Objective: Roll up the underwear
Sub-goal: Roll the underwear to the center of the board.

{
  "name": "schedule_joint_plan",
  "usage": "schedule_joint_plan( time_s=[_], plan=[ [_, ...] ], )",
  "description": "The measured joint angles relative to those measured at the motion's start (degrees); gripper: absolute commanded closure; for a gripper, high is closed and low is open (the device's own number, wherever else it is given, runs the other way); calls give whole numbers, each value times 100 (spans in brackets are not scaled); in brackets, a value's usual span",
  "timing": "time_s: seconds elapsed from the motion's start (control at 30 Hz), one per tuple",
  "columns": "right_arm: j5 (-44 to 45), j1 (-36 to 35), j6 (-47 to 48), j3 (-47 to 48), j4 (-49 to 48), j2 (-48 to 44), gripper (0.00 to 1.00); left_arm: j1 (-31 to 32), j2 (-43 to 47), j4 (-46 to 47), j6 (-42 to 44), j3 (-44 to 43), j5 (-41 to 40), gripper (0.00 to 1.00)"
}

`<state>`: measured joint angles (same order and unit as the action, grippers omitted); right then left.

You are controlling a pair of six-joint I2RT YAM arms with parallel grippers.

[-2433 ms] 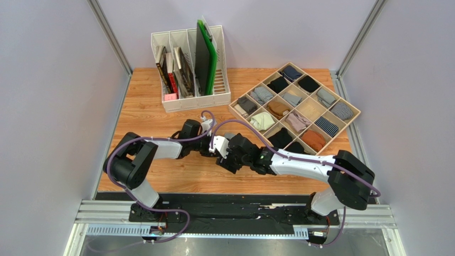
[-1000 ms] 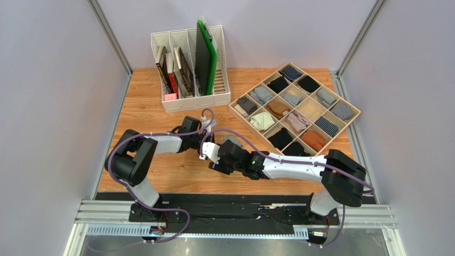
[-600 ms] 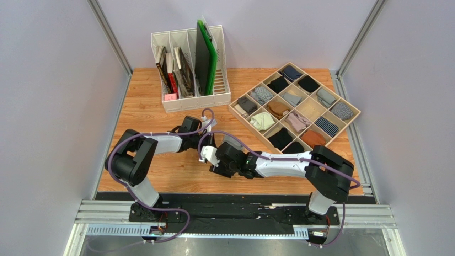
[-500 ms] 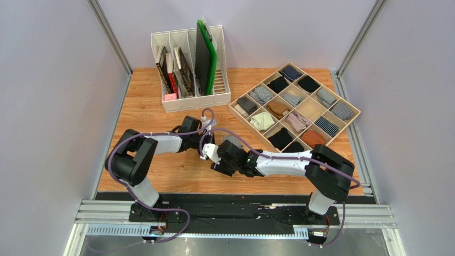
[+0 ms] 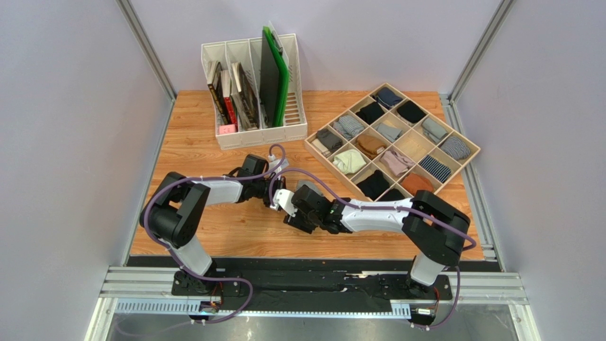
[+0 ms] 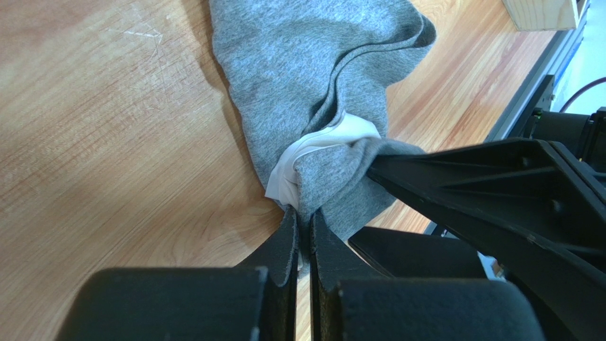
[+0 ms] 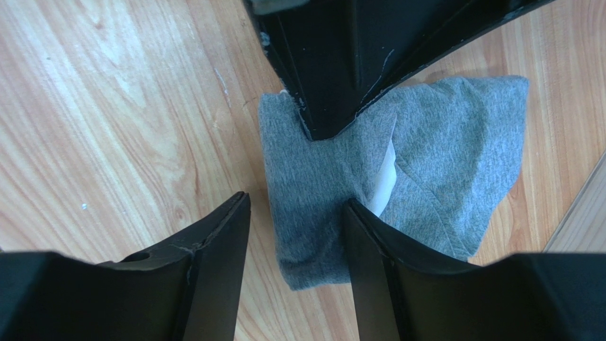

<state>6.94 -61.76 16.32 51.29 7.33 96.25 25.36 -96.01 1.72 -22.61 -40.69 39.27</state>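
underwear point(image 7: 434, 149): crumpled grey heap lying on the bench point(image 7: 107, 106), between both arms | left pincer point(image 6: 302, 238): clamped together on a fold of the underwear | right pincer point(image 7: 295, 209): apart, one finger over cloth, the other over bare wood

Seen from the top, the table point(image 5: 192, 135) shows bare wood along the left side and the lower centre, open for passage. A white file rack point(image 5: 263, 133) blocks the upper centre and a wooden divided tray point(image 5: 475, 150) the upper right, with only a narrow gap between them. The left arm point(image 5: 220, 190) and right arm point(image 5: 384, 211) bar the middle. In the right wrist view the left gripper point(image 7: 323, 124) fills the top centre over the underwear point(image 7: 441, 142).
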Motion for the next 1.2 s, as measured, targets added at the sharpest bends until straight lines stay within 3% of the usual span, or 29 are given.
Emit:
schedule_joint_plan(
  time_s=[0.13, 0.17, 0.23, 0.27, 0.33, 0.37, 0.4, 0.47, 0.7, 0.87, 1.2],
  plan=[
    [-22, 87, -72, 0, -79, 94, 53, 0, 15, 26, -2, 0, 44, 100],
    [-42, 114, -103, 0, -92, 101, 65, 0, 28, 33, -7, 2, 55, 94],
    [-42, 186, -168, 13, -118, 129, 74, 0, 79, 76, -26, 11, 85, 87],
    [-39, 216, -181, 24, -127, 136, 85, 0, 101, 90, -28, 17, 96, 76],
    [-92, 293, -245, 68, -131, 155, 100, -2, 170, 175, -59, 76, 107, 67],
    [-153, 323, -286, 90, -129, 160, 100, -2, 219, 221, -74, 116, 107, 57],
    [-219, 354, -310, 101, -131, 160, 100, -4, 278, 284, -101, 164, 105, 36],
    [-374, 420, -348, 111, -133, 160, 100, -24, 426, 409, -103, 273, 105, 19],
    [-1362, 658, -518, 138, -66, 98, 100, -144, 1405, 529, -214, 918, -422, 16],
    [-2181, 876, -743, 140, 72, 81, 100, -129, 1991, 811, -146, 1329, -546, 20],
    [-3121, 1259, -1071, 348, 391, 278, 100, -63, 2218, 1504, -42, 1808, -289, 28]
  ],
)
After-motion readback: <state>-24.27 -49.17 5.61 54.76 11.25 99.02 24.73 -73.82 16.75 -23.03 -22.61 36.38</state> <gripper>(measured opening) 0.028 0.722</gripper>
